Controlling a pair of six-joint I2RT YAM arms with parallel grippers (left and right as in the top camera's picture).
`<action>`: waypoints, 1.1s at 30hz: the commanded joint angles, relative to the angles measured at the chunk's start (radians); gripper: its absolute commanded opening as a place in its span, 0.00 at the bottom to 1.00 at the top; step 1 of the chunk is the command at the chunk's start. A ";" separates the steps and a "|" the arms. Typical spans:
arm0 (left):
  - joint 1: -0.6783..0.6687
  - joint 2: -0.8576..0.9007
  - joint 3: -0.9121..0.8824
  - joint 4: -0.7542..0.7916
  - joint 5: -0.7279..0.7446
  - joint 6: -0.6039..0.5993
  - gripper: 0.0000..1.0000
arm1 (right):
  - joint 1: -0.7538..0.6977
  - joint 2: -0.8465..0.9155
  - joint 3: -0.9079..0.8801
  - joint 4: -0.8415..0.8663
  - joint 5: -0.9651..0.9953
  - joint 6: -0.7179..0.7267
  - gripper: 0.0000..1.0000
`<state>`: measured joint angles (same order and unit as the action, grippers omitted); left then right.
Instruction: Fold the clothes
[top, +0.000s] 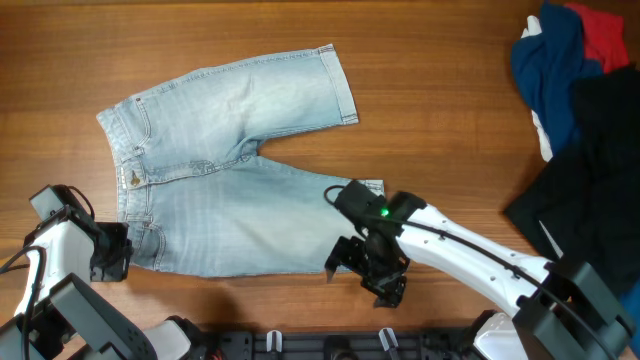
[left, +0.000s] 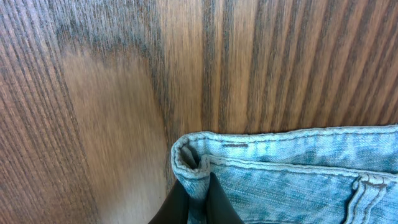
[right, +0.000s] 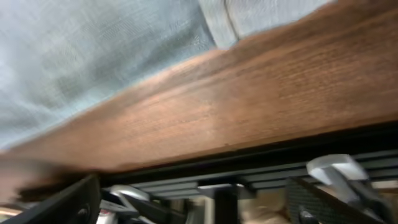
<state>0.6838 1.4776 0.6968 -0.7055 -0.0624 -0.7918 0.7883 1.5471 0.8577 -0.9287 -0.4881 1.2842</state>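
The light blue denim shorts (top: 240, 200) lie spread flat on the wooden table, waistband to the left and both legs pointing right. My left gripper (top: 118, 255) sits at the near-left waistband corner. In the left wrist view it (left: 198, 202) is shut on that bunched corner of the shorts (left: 298, 174). My right gripper (top: 368, 272) is by the near leg's hem, close to the table's front edge. In the right wrist view it (right: 199, 205) is open wide and empty, with the shorts (right: 93, 56) just beyond it.
A pile of dark navy, red and white garments (top: 560, 50) lies at the far right, with a black garment (top: 590, 160) below it. A black rail (right: 249, 168) runs along the table's front edge, right under my right gripper.
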 joint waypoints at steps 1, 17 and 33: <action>0.008 0.013 -0.011 -0.008 0.002 -0.001 0.04 | -0.016 0.003 -0.001 0.047 0.056 0.148 0.93; 0.008 0.013 -0.011 -0.008 0.002 0.002 0.04 | -0.154 0.005 -0.001 0.023 0.147 0.309 0.95; 0.008 0.013 -0.011 -0.009 0.002 0.002 0.04 | -0.175 0.008 -0.206 0.307 0.047 0.420 0.72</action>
<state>0.6838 1.4776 0.6968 -0.7055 -0.0620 -0.7914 0.6300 1.5478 0.6662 -0.6464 -0.4129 1.6646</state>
